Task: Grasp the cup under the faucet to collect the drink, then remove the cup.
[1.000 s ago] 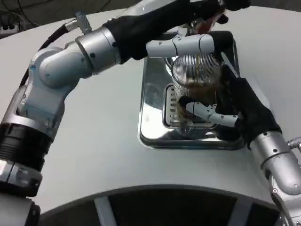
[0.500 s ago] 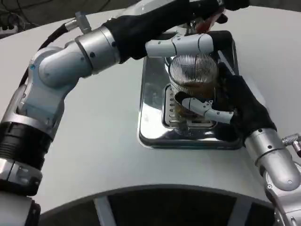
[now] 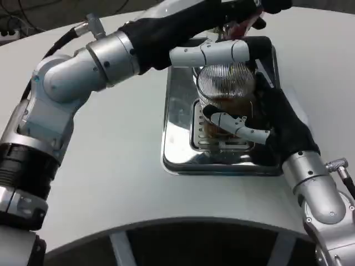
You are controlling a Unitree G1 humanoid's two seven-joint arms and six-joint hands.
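While I watch from the head camera, I take the shiny steel drip tray on the white round table as my landmark. To the left of the tray, my silver left forearm rises from the near-left corner and bends across toward the tray's far edge, its black sleeve passing over the tray's far-left corner. My left hand reaches over the far end of the tray, its white fingers held in the air above the cup; I cannot tell whether they grip anything.

Over the middle of the tray, above its slotted grille, stands the clear ribbed glass cup, holding dark brown drink in its lower part. Just beyond the cup, at the tray's far edge, I see a bit of the faucet's red-and-dark handle, partly hidden by my arm.

Right of the cup, my right hand in its black cover wraps the cup from the tray's right side, white fingers curled around the near face of the glass, gripping it. Its silver forearm runs off past the tray's near-right corner.
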